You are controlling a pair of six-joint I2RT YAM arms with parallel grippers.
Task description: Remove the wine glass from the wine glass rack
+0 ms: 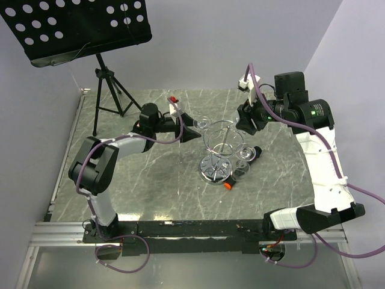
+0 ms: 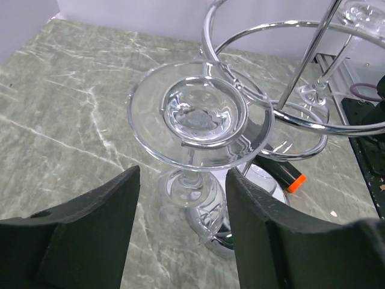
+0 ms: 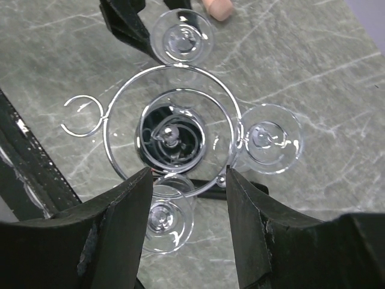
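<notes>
— Can you see the wine glass (image 2: 198,114) from there?
— Yes. It hangs upside down, right in the mouth of the left gripper (image 2: 183,174). Its foot is just above the fingertips, with the stem and bowl down between the two black fingers (image 2: 90,235).
— Gripped?
— No. The jaws stand partly open. Bare table (image 2: 72,108) shows between one finger and the bowl. On the other side the finger's edge meets the glass in my line of sight, and I cannot tell if they touch.
— And the wine glass rack (image 1: 214,171)?
— Just beyond that gripper's fingertips. The glass's foot sits in a wire hook on the side nearest the gripper.
— The right gripper (image 3: 187,174)?
— It hovers above the rack, pointing down at the top ring. Its jaws are partly apart with nothing in them. A second glass (image 3: 269,141) hangs off to one side below it, and a third glass (image 3: 162,220) hangs under its fingertips.
— Anything else?
— A black stick with an orange tip (image 2: 293,180) lies past the rack's base, beyond the left gripper.
</notes>
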